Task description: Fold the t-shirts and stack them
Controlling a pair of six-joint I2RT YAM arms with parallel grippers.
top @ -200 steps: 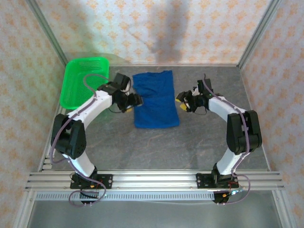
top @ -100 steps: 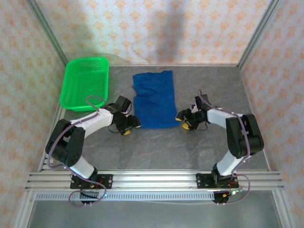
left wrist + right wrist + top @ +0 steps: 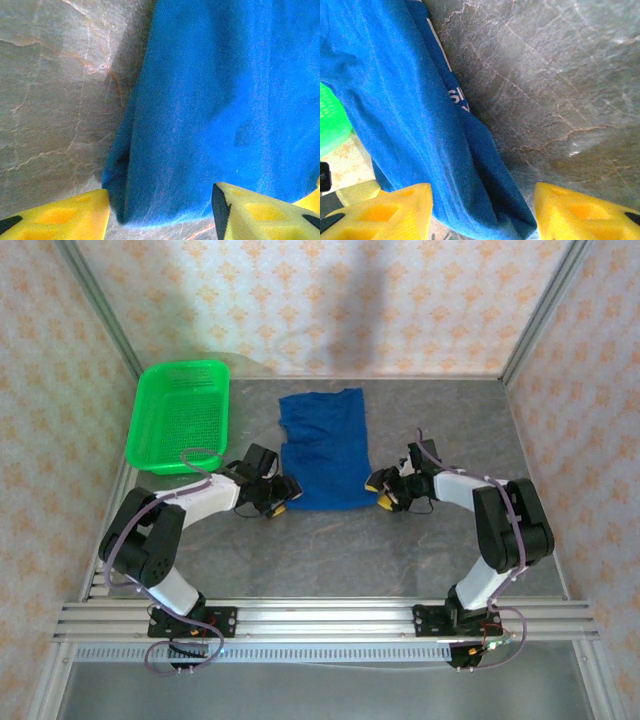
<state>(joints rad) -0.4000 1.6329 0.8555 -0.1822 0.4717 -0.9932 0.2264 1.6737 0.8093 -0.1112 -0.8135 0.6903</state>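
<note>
**Item 1: t-shirt** (image 3: 322, 450). Royal blue, one piece. It lies flat at mid-width of the tabletop (image 3: 330, 550), closer to the far edge than the near one. It is folded into a narrow oblong whose long sides run from far to near. The upper face is plain blue and somewhat creased. In the right wrist view, white lettering (image 3: 455, 97) shows on a lower layer along the right side.

**Item 2: left hand** (image 3: 281, 497). Low on the tabletop at the t-shirt's near left corner. Its yellow fingers (image 3: 60, 215) are spread. In the left wrist view, that rumpled corner sits between them and the left finger is just at the cloth's edge. The cloth is not pinched.

**Item 3: right hand** (image 3: 380, 491). Low on the tabletop at the t-shirt's near right corner, opposite the left hand. Its fingers (image 3: 390, 210) are spread, with the layered corner between them. The cloth is not pinched.

**Item 4: basket** (image 3: 178, 415). Green plastic mesh, rectangular. It stands at the far left corner of the tabletop, apart from the t-shirt.

**Item 5: tabletop**. Grey with a stone pattern, and patterned walls on three sides.
</note>
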